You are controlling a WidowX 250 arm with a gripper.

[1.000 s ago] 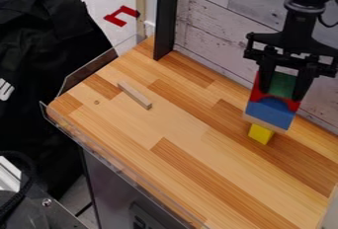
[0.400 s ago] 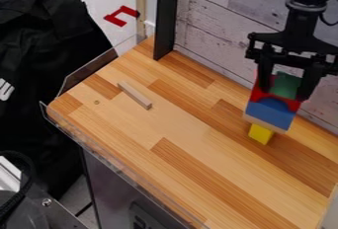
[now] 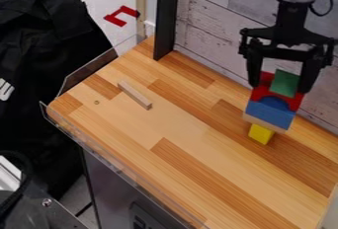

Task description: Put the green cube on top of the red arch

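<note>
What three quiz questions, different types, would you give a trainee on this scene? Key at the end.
1. True or false: the claw is open, with a gap between one of its fingers and the green cube.
2. Multiple choice: which colour is directly beneath the red arch?
a) yellow
b) blue
c) green
3. Fill in the blank: the lowest cube, down at the table, is ____.

Key: 1 true; 2 b; 3 yellow.
</note>
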